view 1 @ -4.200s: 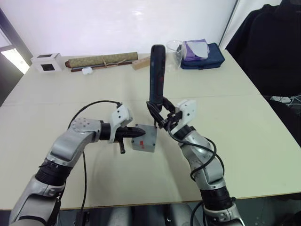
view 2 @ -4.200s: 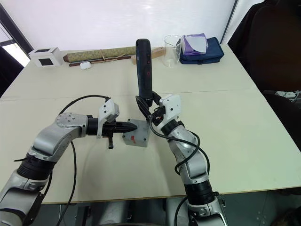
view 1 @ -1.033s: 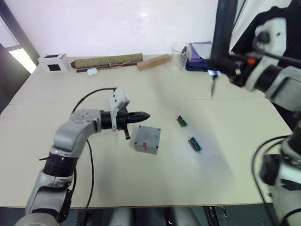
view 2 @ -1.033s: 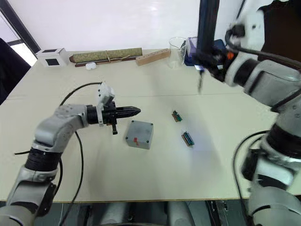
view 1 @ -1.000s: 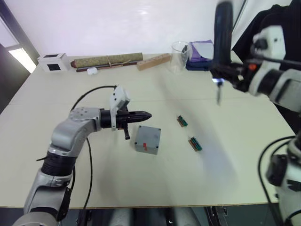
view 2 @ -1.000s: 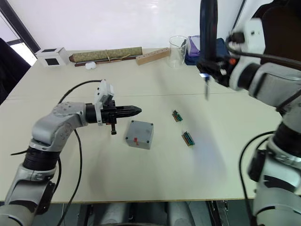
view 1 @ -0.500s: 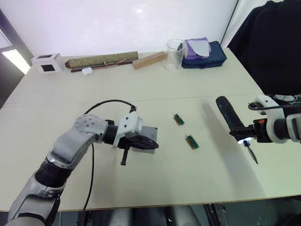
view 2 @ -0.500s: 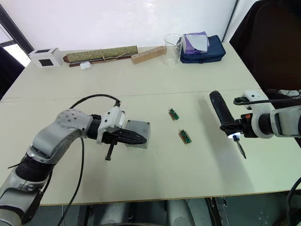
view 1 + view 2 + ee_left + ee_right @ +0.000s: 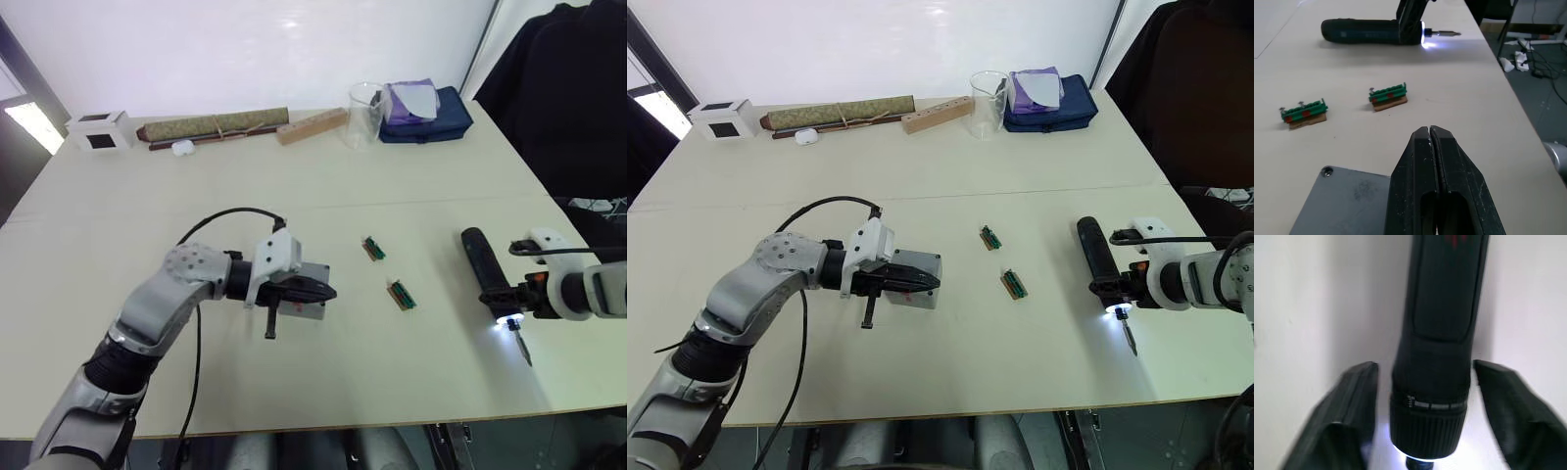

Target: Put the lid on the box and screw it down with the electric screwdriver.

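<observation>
The grey box [image 9: 918, 299] sits mid-table with the lid [image 9: 1342, 200] flat on top, a screw head at one corner. My left gripper [image 9: 936, 283] is shut and empty, its fingertips [image 9: 1429, 131] hovering just over the lid. The black electric screwdriver [image 9: 1092, 250] lies on the table at the right with its lamp lit and its bit pointing toward the near edge. My right gripper [image 9: 1109, 289] straddles its lower end. It is open, and the right wrist view shows a gap between each finger [image 9: 1354, 411] and the tool [image 9: 1442, 308].
Two small green terminal strips [image 9: 990, 236] [image 9: 1014, 285] lie between the box and the screwdriver. Along the back edge stand a white cube [image 9: 722, 118], a brown roll [image 9: 838, 113], a wooden block [image 9: 936, 114], a glass beaker [image 9: 987, 90] and a blue pouch [image 9: 1050, 106].
The right gripper lifted the screwdriver away from the box, swung it right and laid it on the table. The left gripper rose from the left part of the box's lid and moved further right over it.
</observation>
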{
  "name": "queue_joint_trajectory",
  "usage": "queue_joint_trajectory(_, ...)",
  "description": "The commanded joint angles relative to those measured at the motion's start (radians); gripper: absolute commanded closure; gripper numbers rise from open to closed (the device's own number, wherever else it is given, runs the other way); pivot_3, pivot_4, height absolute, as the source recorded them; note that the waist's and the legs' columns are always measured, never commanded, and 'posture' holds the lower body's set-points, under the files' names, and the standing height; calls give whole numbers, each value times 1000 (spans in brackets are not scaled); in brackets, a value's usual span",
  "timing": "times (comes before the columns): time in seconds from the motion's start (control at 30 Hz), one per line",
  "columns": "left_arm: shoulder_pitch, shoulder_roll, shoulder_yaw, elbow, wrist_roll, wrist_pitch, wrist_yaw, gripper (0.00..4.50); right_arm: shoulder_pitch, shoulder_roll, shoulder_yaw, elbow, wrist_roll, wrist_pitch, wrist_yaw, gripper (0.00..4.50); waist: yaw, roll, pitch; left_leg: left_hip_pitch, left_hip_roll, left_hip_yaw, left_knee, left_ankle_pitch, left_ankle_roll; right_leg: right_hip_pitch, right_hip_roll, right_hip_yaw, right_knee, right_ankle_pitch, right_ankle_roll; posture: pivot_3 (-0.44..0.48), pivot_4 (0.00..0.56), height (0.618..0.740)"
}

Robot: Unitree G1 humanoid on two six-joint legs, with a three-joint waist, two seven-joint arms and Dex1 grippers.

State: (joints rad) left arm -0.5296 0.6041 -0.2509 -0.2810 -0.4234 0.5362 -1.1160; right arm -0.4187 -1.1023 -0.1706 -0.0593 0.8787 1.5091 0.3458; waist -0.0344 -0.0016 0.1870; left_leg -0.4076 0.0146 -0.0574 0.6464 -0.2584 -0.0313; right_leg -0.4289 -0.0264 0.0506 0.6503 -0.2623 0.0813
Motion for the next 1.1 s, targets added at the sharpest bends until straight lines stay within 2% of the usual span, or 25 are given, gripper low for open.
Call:
queue_joint_trajectory(0.03,-49,19,72,36,-30,13,-4,4500,-35,-1,-8,-37,-55,-44,23,36,0,0,0,0,0,0,0,0,0,0,0,0,0,0,0,0,150,740)
queue_joint_trajectory(0.23,-114,59,173,148,-60,53,4,4500,-76,-91,35,-154,-137,-210,159,36,-3,0,0,0,0,0,0,0,0,0,0,0,1,0,0,0,150,740)
queue_joint_trajectory(0.37,-139,79,248,297,-1,25,106,4500,-214,-100,121,-274,-215,-356,225,36,-12,1,0,1,0,0,1,0,0,0,0,0,1,0,0,0,150,740)
queue_joint_trajectory(0.47,-81,82,239,294,15,30,119,4500,-203,-16,146,-378,-178,-388,265,36,-10,-3,-1,1,1,-2,0,0,0,0,1,-1,2,0,0,0,150,740)
queue_joint_trajectory(0.53,-32,101,213,266,39,25,109,4500,-151,27,158,-464,-142,-415,314,36,-7,-3,-1,1,1,-2,0,0,0,1,1,-1,2,0,0,0,150,740)
queue_joint_trajectory(0.63,46,113,199,206,44,53,120,4500,-41,114,257,-585,-139,-474,350,36,4,-3,0,-1,0,-2,1,0,0,0,-2,-2,2,0,0,0,150,740)
queue_joint_trajectory(0.87,117,93,148,136,71,62,149,4500,-12,317,460,-556,-235,-501,306,36,23,-6,1,0,-1,-2,4,1,-2,2,-3,-2,2,2,1,0,150,740)
queue_joint_trajectory(1.1,112,58,64,125,121,23,148,4500,-8,370,529,-522,-307,-533,333,36,20,-6,1,1,0,-2,4,1,-2,2,-1,-2,3,3,1,0,150,740)
